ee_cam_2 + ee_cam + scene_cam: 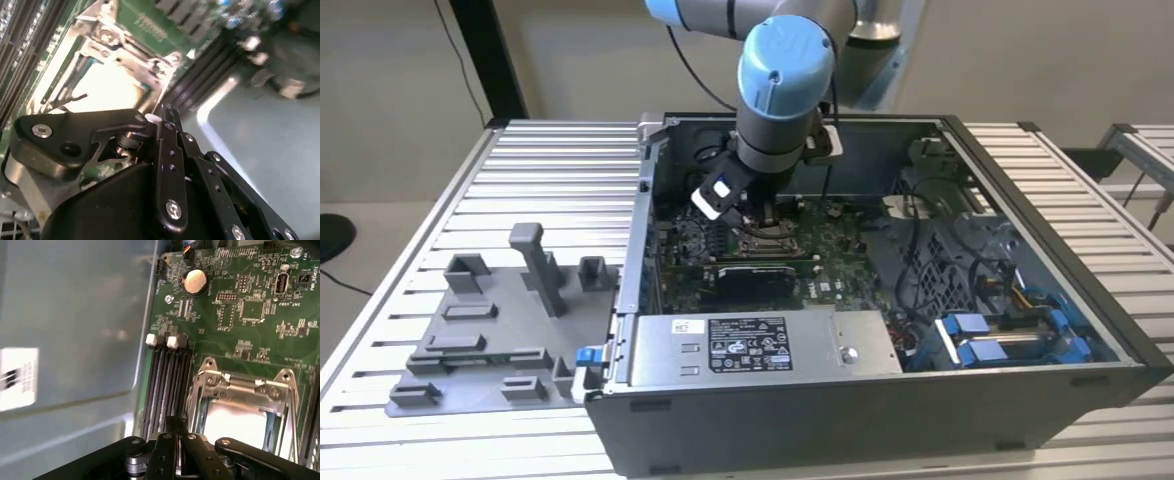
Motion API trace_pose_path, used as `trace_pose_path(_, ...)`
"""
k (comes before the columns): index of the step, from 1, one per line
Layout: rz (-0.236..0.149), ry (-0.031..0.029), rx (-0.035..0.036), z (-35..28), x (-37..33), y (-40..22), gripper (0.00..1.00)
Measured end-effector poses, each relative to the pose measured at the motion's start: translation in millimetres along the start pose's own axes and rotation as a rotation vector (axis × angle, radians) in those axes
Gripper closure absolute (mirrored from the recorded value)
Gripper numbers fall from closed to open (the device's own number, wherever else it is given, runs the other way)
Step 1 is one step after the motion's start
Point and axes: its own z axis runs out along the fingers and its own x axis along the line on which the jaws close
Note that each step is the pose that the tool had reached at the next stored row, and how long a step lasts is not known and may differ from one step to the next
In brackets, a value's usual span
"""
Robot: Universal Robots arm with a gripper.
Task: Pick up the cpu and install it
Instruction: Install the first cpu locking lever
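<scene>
Tool (172, 460) low inside computer case (1067, 330), right beside socket frame (242, 390); clenched. Cpu (235, 422) lies pale inside frame. Risk: chip seated askew bends pins; linkage may knock memory slots (165, 385).

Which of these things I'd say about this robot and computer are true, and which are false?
1. The computer case is open, and the arm reaches down into it. True.
2. The grey fixture sits inside the case. False: it lies on the slatted table, on the exterior view's left of the case.
3. The cpu rests on the grey fixture. False: its pale silver top shows inside the socket frame on the motherboard.
4. A round silver coin battery sits on the motherboard. True.
</scene>
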Motion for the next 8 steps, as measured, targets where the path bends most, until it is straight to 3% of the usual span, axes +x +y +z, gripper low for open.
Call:
trace_pose_path(5,-0.003,-0.0007,-0.0062,-3.9,1.9,-21.6,1.00)
trace_pose_path(8,-0.005,-0.0011,-0.0090,-3.6,1.8,-22.5,1.00)
